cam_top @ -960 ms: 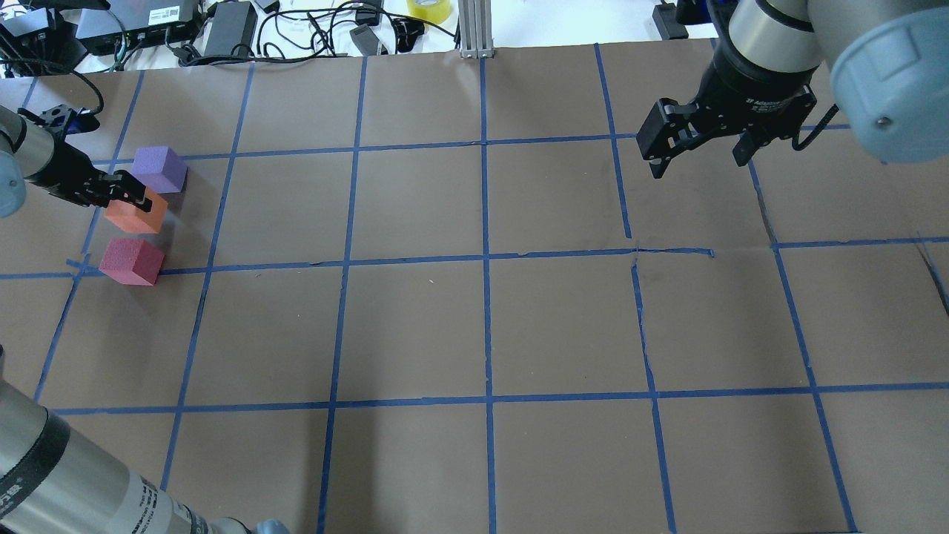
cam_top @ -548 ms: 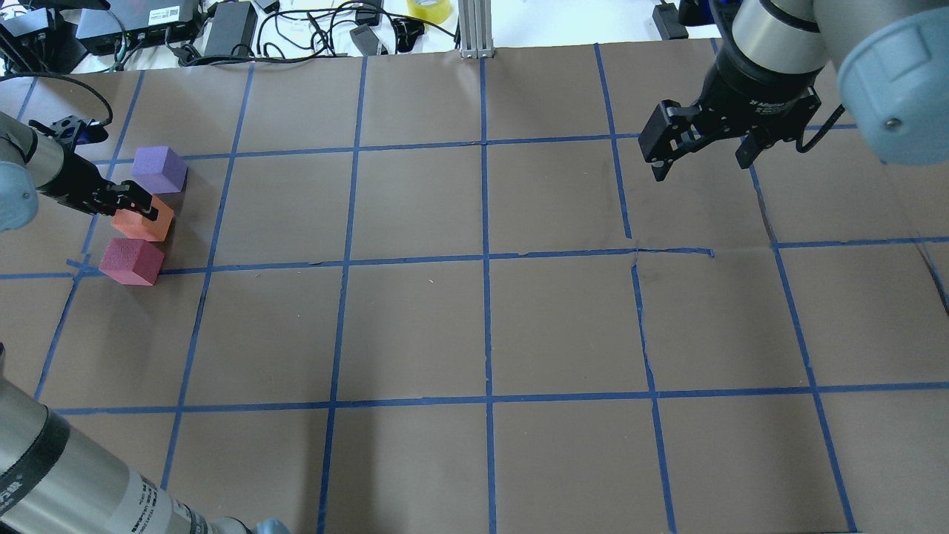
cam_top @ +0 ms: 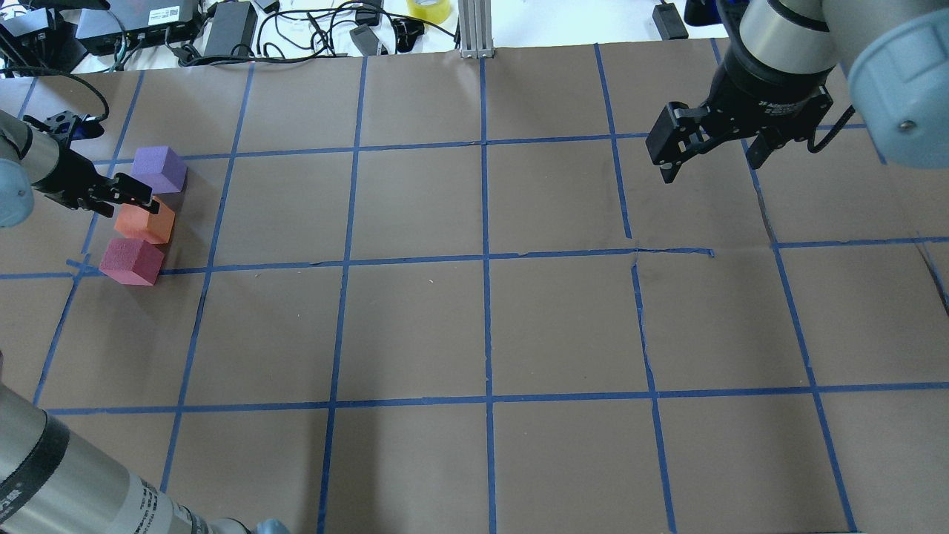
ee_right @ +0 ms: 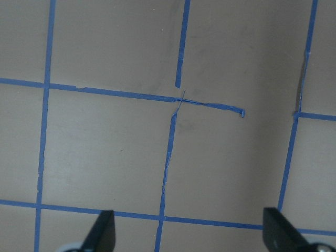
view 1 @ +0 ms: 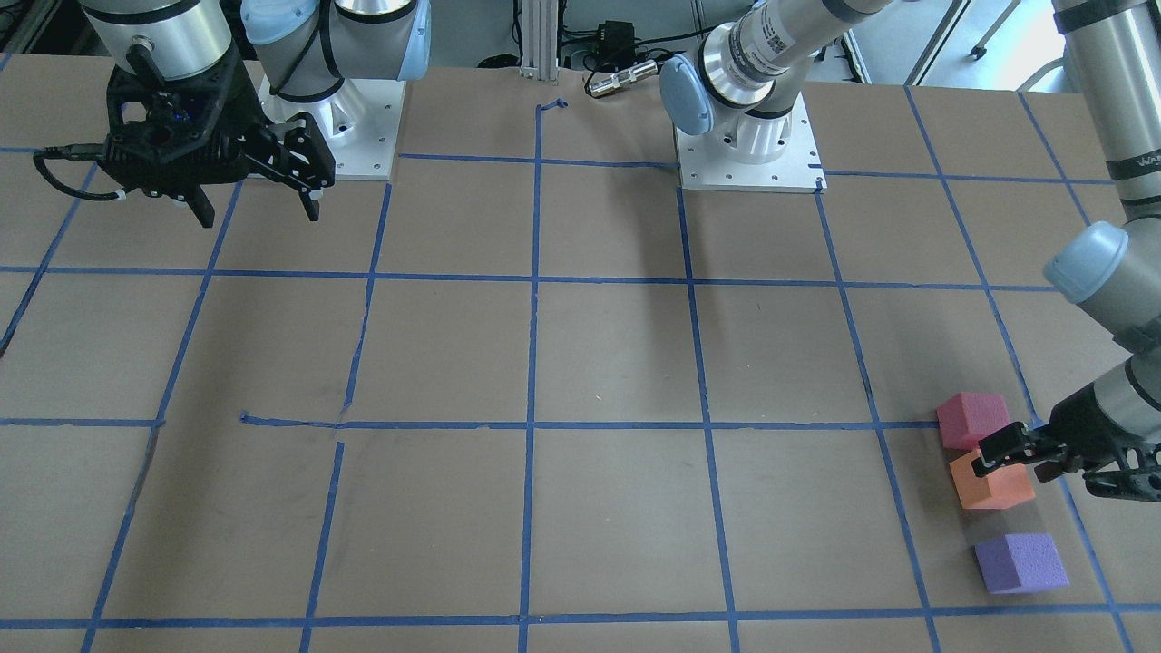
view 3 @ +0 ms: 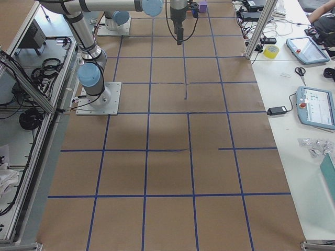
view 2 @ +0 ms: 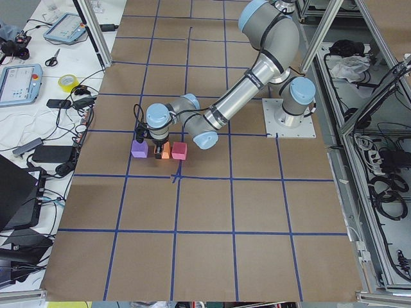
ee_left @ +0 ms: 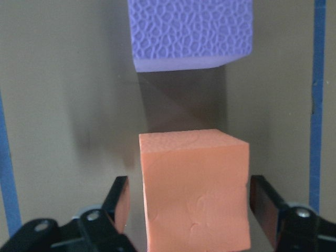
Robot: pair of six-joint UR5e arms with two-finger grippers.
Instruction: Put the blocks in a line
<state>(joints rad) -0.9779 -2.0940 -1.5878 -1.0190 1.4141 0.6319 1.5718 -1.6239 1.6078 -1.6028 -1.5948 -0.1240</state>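
Note:
Three foam blocks stand in a short row at the table's left end. The purple block (cam_top: pixel 159 169) (view 1: pixel 1020 562) is farthest out. The orange block (cam_top: pixel 146 222) (view 1: pixel 993 485) is in the middle, and the pinkish-red block (cam_top: pixel 132 261) (view 1: pixel 972 420) is close beside it. A gap separates purple from orange. My left gripper (cam_top: pixel 133 199) (view 1: pixel 998 451) is open. In the left wrist view its fingers straddle the orange block (ee_left: pixel 194 189) with a small gap on each side, and the purple block (ee_left: pixel 190 32) lies ahead. My right gripper (cam_top: pixel 712 163) (view 1: pixel 258 213) is open and empty, hovering high over the far right.
The table (cam_top: pixel 482 326) is brown paper with a blue tape grid. Cables, power bricks and a yellow tape roll (cam_top: pixel 428 9) lie beyond its far edge. An aluminium post (cam_top: pixel 474 30) stands at the far middle. The right wrist view shows only paper and tape.
My left gripper moved the orange block slightly toward the pinkish-red one, set it down and opened. My right gripper drifted a little to the right.

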